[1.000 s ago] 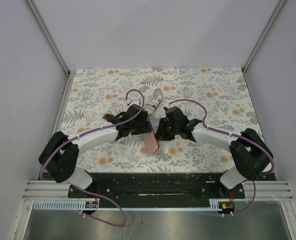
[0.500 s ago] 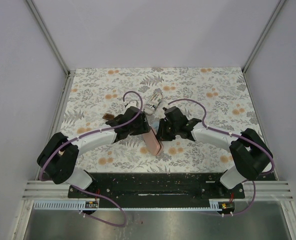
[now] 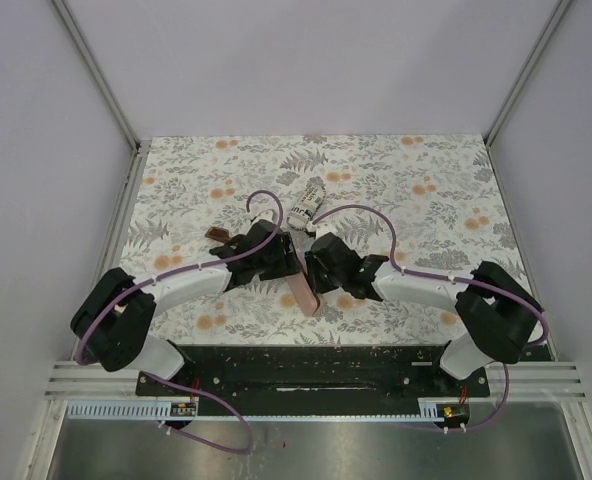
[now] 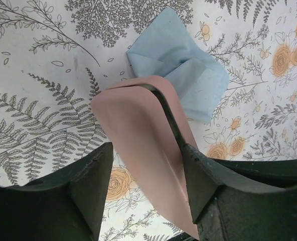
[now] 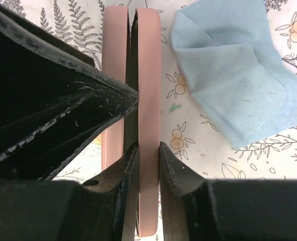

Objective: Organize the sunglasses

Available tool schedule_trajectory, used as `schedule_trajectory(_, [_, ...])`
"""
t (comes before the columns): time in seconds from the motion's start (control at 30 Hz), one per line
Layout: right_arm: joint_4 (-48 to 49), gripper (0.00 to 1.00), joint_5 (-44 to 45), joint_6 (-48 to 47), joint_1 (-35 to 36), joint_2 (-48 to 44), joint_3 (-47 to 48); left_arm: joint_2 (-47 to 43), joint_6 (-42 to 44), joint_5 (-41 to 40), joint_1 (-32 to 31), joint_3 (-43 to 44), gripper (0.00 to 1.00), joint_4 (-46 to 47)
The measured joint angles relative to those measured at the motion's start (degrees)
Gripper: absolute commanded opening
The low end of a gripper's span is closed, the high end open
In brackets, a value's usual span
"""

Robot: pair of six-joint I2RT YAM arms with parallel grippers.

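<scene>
Where the two arms meet at the middle of the floral bench [image 3: 426,180], a pink hard case [image 3: 301,292] stands on its long edge between them, its free end pointing toward 6 o'clock in the top view; the left hand [image 3: 288,262] comes at it from 9 o'clock and the right hand [image 3: 316,270] from 3 o'clock. Seen from the left wrist, the case runs up between that hand's two dark fingers [image 4: 208,191]; one finger is close to the case and the other stands clear of it, so the left hand, still closing, does not yet grip the case, which sits at a slant. Seen from the right wrist, the case is slightly ajar, its two pink halves parted by a narrow dark slit; what lies inside cannot be made out. The right hand is closed on the rim of the half at 3 o'clock, pinched thin between its fingertips [image 5: 176,175]; a finger of the left hand reaches over the other half to the slit between them. A crumpled blue cloth [image 5: 234,75] lies flat on the bench at 1 o'clock of the case, near it but apart. The black-and-white pouch [image 3: 304,205] lies at 12 o'clock of the hands, just beyond them. The brown sunglasses [image 3: 217,236], small in the top view and hard to read in detail, rest on the bench at 9 o'clock of the left hand, just beside the arm; neither hand touches them.
</scene>
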Motion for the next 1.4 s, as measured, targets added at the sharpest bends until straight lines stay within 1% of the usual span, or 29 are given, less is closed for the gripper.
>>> schedule_trajectory(0.1, [0.3, 0.09, 3.9, -1.6, 2.1, 0.0, 0.1, -1.2, -1.0, 0.0, -0.2, -1.4, 0.53, 1.1])
schedule_trajectory(0.2, [0.2, 0.1, 7.1, -2.9, 4.0, 0.1, 0.3, -2.1, -1.6, -0.1, -0.4, -2.7, 0.53, 2.2])
schedule_trajectory(0.27, [-0.1, 0.1, 8.9, -3.4, 4.9, 0.2, 0.6, -2.5, -2.0, -0.3, -0.5, -3.2, 0.5, 2.6])
schedule_trajectory(0.37, [-0.8, 0.1, 12.3, -4.3, 6.7, 0.7, 1.3, -2.6, -2.4, -0.2, -0.7, -3.6, 0.43, 3.3])
schedule_trajectory(0.5, [-1.9, 0.09, 16.5, -4.8, 8.7, 1.7, 2.5, -3.4, -2.6, -0.3, -1.0, -4.4, 0.41, 3.8])
schedule_trajectory(0.67, [-3.6, 0.08, 19.5, -4.6, 9.9, 2.6, 3.8, -6.2, -3.6, -0.5, -1.0, -7.2, 0.37, 4.6])
schedule_trajectory(0.9, [-3.6, 0.08, 20.4, -3.3, 10.1, 2.8, 3.8, -10.8, -5.2, -0.6, -0.9, -12.3, 0.35, 6.0])
schedule_trajectory(1.07, [-3.9, 0.08, 20.3, -2.2, 9.6, 2.9, 3.8, -12.7, -5.8, -0.7, -0.9, -14.1, 0.34, 6.1])
schedule_trajectory(1.2, [-4.0, 0.08, 16.7, -1.3, 6.1, 2.7, 3.2, -13.4, -5.6, -0.7, -0.9, -14.5, 0.33, 4.5])
schedule_trajectory(1.3, [-2.0, 0.08, 11.5, 0.5, 0.7, 2.6, 1.0, -12.9, -5.6, -0.7, -1.2, -16.4, 0.33, 0.3])
schedule_trajectory(1.4, [-1.0, 0.09, 8.3, 0.9, -0.4, 1.7, 0.0, -12.9, -5.6, -0.7, -1.3, -15.8, 0.34, 0.2])
